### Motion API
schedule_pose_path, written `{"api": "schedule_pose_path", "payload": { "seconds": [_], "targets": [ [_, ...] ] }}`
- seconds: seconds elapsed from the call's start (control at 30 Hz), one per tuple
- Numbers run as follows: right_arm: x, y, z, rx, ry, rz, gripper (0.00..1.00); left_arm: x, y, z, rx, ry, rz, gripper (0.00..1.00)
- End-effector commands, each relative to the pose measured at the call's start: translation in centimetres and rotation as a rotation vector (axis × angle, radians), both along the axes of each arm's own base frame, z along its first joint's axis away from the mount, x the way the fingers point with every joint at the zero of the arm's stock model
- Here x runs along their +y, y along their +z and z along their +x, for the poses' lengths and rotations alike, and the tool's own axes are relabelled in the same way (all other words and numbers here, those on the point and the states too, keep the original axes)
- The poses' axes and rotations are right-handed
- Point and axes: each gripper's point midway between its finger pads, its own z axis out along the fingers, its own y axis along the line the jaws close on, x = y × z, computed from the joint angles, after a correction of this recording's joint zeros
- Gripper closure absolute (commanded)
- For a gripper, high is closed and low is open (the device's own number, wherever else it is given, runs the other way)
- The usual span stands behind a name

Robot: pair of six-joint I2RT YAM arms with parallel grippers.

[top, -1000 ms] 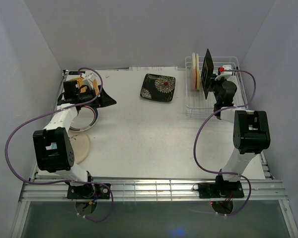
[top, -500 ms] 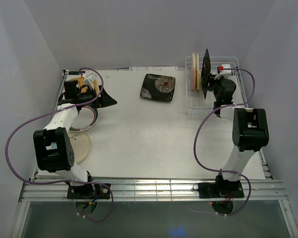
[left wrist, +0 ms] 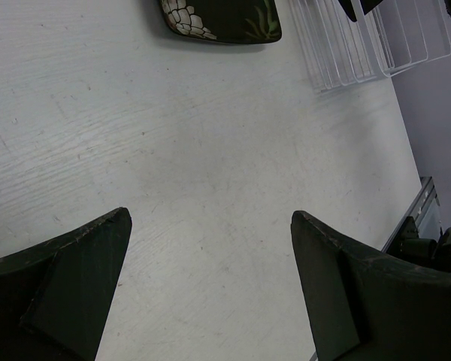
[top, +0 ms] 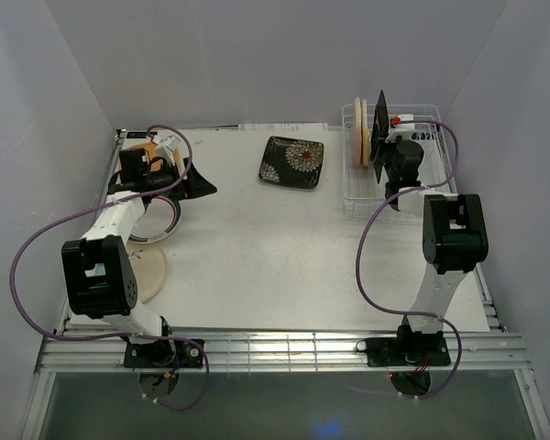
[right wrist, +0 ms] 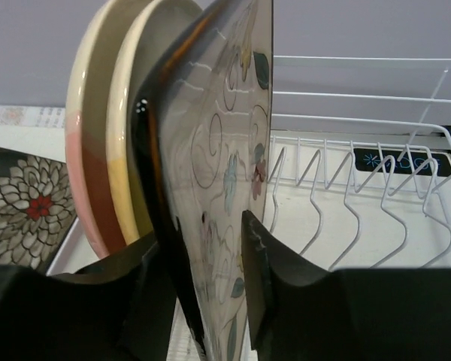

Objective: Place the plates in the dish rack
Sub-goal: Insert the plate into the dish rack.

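At the table's far-left corner the left gripper gapes wide and empty, while in the far-right dish rack the right gripper straddles an upright black floral plate, pinch unclear; stiff, glossy, breakable, probably best held by its rim.

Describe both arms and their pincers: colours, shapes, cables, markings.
The left arm and right arm are white tubes with boxy black joint housings. A purple cable loops along each from base to wrist. A red dot marks the right wrist. The left pincer and right pincer are matte black and wedge-shaped.
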Motion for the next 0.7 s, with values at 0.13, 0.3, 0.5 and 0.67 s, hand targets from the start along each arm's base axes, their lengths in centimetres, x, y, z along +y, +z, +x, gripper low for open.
{"api": "schedule_pose_path", "payload": {
  "seconds": [0.13,0.3,0.5,0.67],
  "targets": [
    [-0.8,1.8,0.9,-0.041,-0.054,-0.004,0.7,-0.3,1.4,-0.5,-0.049,-0.016,0.01,0.02],
    [-0.9,2.6,0.3,-0.069,-0.054,-0.002,0.8,-0.4,1.4,-0.5,-0.047,-0.019,0.009,0.02],
    [-1.0,3.6,0.1,-0.092,-0.054,0.0,0.92,-0.4,1.4,-0.5,-0.047,-0.018,0.011,0.02],
    [-0.7,4.4,-1.0,-0.144,-0.042,0.005,0.92,-0.5,1.4,-0.5,-0.049,-0.022,0.012,0.02]
  ]
}}
